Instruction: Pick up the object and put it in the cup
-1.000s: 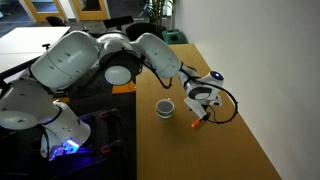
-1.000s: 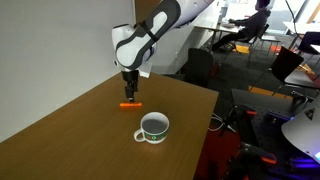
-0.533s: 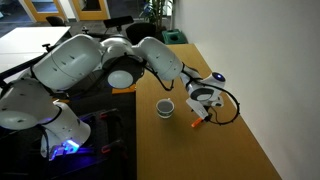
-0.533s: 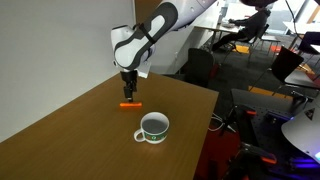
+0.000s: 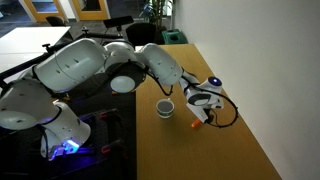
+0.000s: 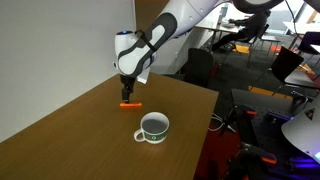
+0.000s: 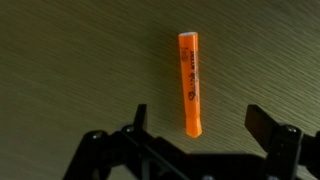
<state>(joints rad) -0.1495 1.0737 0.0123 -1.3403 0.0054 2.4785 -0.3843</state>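
Held jaws wide open and empty, poised right over slim orange stick (image 7: 190,85), lying flat on brown wooden table (image 6: 60,130). Not yet gripped or lifted. Left to do: close, lift, carry to squat white-grey round cup (image 6: 153,127) nearby, release inside.
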